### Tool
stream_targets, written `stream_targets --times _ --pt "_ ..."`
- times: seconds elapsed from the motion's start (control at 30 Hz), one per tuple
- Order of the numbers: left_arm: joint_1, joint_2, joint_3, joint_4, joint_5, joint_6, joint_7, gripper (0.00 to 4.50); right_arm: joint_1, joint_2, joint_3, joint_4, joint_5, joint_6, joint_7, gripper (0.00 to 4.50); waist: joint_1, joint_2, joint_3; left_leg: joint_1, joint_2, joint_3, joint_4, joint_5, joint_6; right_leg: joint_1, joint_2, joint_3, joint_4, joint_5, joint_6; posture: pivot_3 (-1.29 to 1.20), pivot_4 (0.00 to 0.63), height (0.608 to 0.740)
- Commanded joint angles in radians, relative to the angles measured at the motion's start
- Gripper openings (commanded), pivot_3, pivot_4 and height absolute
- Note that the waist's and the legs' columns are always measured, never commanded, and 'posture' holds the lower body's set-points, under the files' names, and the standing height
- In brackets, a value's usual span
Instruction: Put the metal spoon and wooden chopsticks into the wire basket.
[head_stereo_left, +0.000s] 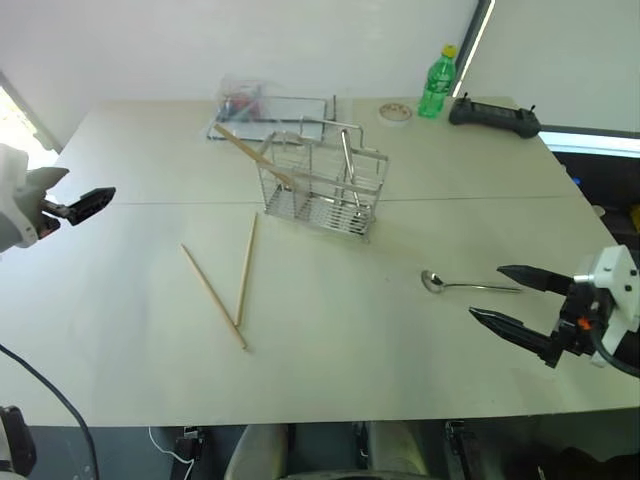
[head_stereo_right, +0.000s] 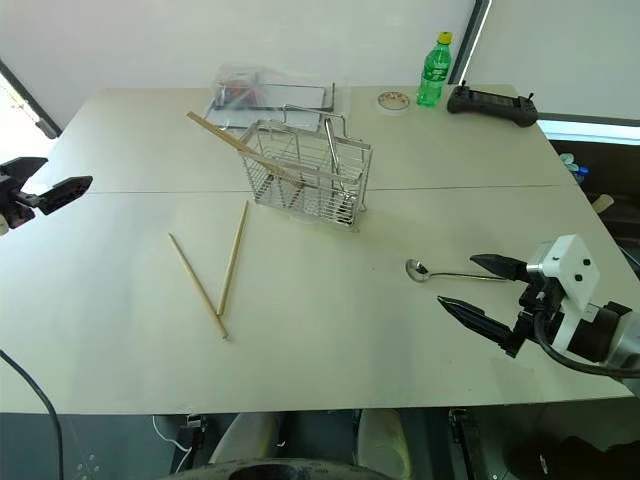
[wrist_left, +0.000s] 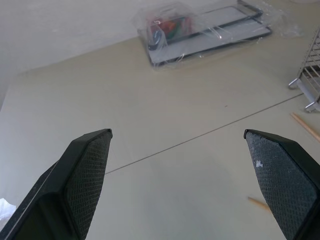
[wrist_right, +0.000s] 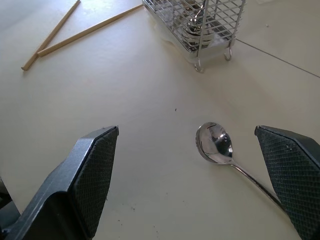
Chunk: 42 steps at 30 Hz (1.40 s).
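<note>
Presently both grippers stand wide open and hold nothing. Right gripper (head_stereo_left: 512, 300) hovers well above the table (head_stereo_left: 330, 370) near its right edge, with the spoon lying on the tabletop below its two fingers. Left gripper (head_stereo_left: 92, 203) hangs off the table's left side, well apart from everything.

Metal spoon (head_stereo_left: 467, 286) lies flat, bowl toward the wire basket (head_stereo_left: 322, 185), handle pointing right. Judged light, rigid and slick; the thin handle sits nearly flush with the tabletop, so a pinch from above may skate off or flip it. Best hold looks to be mid-handle, fingers straddling it crosswise, closing firmly.

Wooden chopsticks: two loose ones (head_stereo_left: 228, 280) lie on the table left of the basket, forming a narrow V, tips meeting at the near end. One more chopstick (head_stereo_left: 252, 155) already leans in the basket, sticking out up and to the left. A metal utensil also appears to stand inside the basket, though what kind is unclear. The loose sticks should be very light, stiff, with a dry grain that grips better than steel. They may roll. Taking each near its middle should keep it balanced; since they are longer than the basket is tall, each needs tilting upright before dropping into a compartment.

The basket itself is light wire and could slide if bumped.
</note>
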Motion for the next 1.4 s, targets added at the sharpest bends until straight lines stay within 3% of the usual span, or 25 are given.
stream_targets --times 0.03,0.97,1.23,1.4 --pt "-0.026 0.004 -0.004 -0.015 0.013 -0.042 0.008 4.46 -0.007 0.005 -0.004 -0.015 -0.007 -0.018 -0.015 4.50 0.000 0.000 0.000 0.000 0.000 0.000 0.000 0.000 0.000 0.000 0.000 0.000 0.000 0.000 0.000 0.00 0.150 0.722" --pt "-0.072 -0.012 -0.054 -0.097 -0.049 0.053 -0.045 4.46 0.045 0.040 -0.020 -0.004 -0.050 -0.077 -0.006 4.50 0.000 0.000 0.000 0.007 0.000 0.000 0.000 0.000 0.000 0.007 0.000 0.000 0.001 0.000 -0.001 0.00 0.150 0.722" --pt "-0.026 -0.040 -0.122 -0.399 -0.238 0.262 -0.162 4.46 -0.037 -0.029 0.024 0.117 -0.087 -0.112 0.051 4.50 -0.002 0.000 0.000 0.008 0.000 0.001 0.001 0.000 0.000 0.008 0.000 0.001 0.000 -0.001 -0.002 0.00 0.150 0.722" --pt "0.001 -0.080 -0.266 -0.601 -0.315 0.332 -0.216 4.46 -0.179 -0.090 0.190 0.278 -0.180 -0.189 0.118 4.50 -0.002 0.000 0.000 0.011 0.001 0.003 0.001 0.000 0.000 0.011 0.000 0.001 0.000 -0.001 -0.003 0.00 0.150 0.722"
